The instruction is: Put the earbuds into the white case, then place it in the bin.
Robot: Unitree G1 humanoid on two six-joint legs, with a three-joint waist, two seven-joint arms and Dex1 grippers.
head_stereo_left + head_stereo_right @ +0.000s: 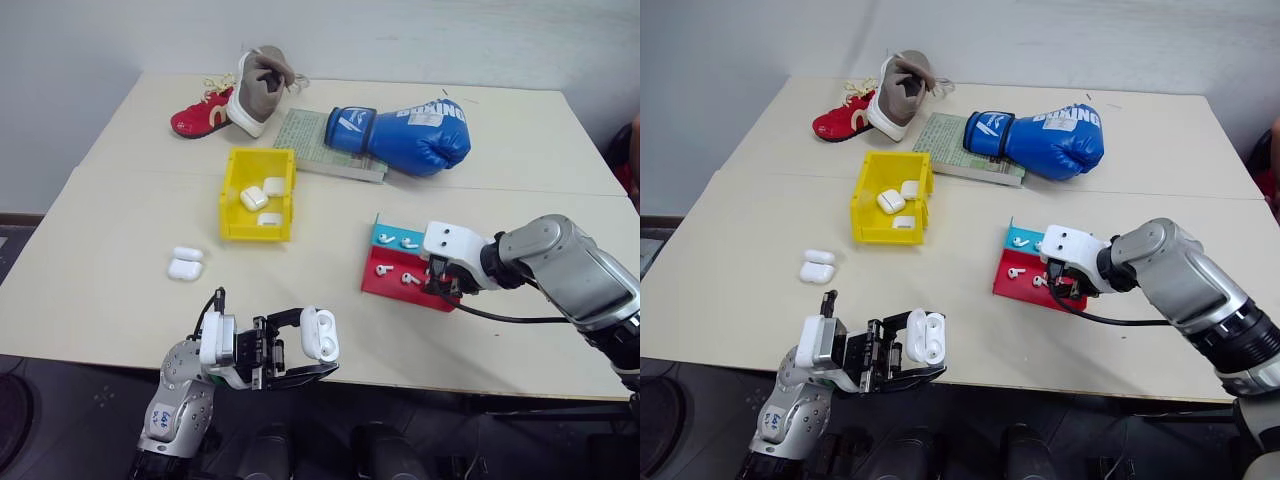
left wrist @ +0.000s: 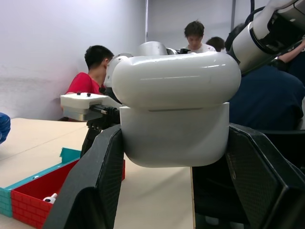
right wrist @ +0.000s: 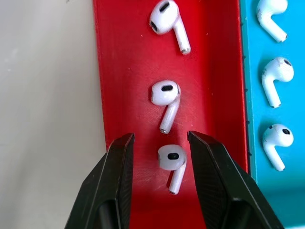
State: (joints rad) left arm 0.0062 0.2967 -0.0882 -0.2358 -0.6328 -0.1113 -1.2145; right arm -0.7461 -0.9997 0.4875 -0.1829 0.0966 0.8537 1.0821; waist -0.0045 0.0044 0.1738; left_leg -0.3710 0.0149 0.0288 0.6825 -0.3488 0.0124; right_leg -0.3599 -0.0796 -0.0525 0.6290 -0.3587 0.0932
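My left gripper (image 1: 305, 358) is shut on the white case (image 1: 320, 335) above the table's front edge. The case's lid is flipped open; its outer shell (image 2: 176, 114) sits between the black fingers. My right gripper (image 1: 440, 285) hangs over the red half of a red and teal tray (image 1: 385, 283). It is open, with its fingers on either side of one earbud (image 3: 171, 160) and not touching it. Two more earbuds (image 3: 166, 93) lie in the red half and three (image 3: 276, 71) in the teal half. The yellow bin (image 1: 228, 200) stands left of centre with three white cases inside.
One more white case lies on the table left of the bin. At the back are a blue boxing glove (image 1: 410, 135), a book (image 1: 310, 145), a shoe (image 1: 260, 90) and a red shoe (image 1: 200, 118). Several people (image 2: 93, 71) sit beyond the table.
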